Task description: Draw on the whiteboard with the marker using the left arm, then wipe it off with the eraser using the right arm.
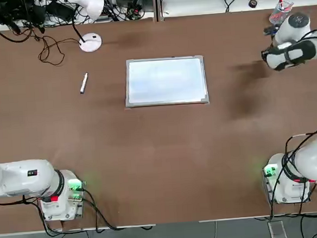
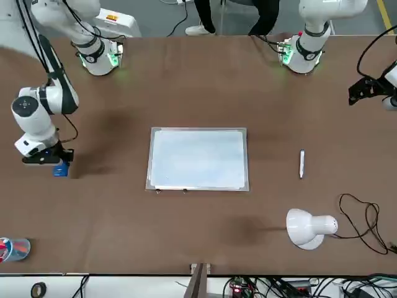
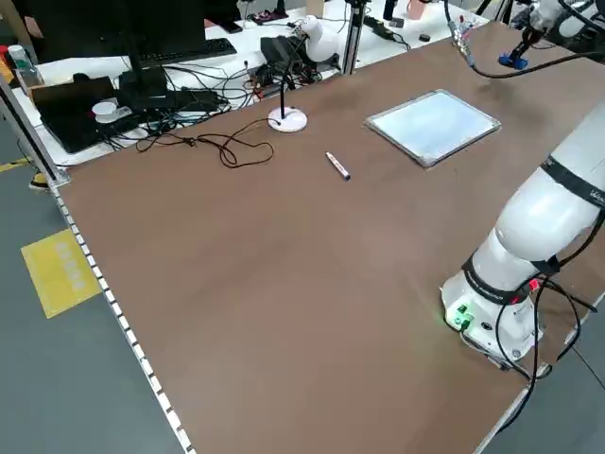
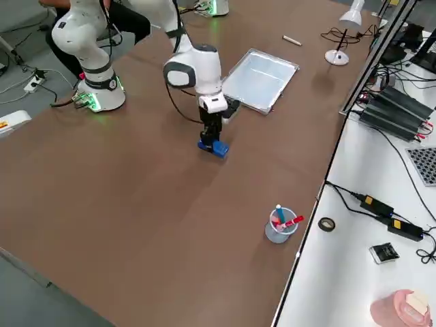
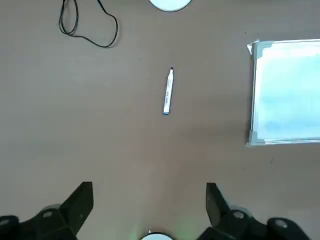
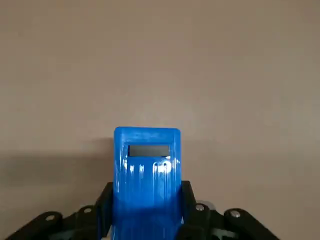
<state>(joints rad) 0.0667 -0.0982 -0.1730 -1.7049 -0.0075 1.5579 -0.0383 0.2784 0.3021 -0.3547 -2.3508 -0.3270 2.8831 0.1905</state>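
Putting the eraser down comes next, we judge: right end effector [image 6: 146, 210] clenched on the eraser [image 6: 146, 170] must set it on the table; left end effector [image 5: 149, 210] released.

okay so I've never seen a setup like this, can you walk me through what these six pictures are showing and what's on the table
These are six camera views of one moment: two white robot arms bolted side by side at a brown table. One camera looks straight down, one faces the robot from across the table, two look in from the sides, and one sits on each arm's wrist, looking at its own fingers.

On the table, a whiteboard lies flat in the middle, and its surface looks blank. A marker lies loose on the robot's left of it. A white desk lamp stands at the far edge, and a clear plastic cup with pens stands near the far right corner.

The right gripper holds a blue eraser between its fingers, off to the right of the board. The left gripper hangs open and empty above the table, the marker ahead of it.
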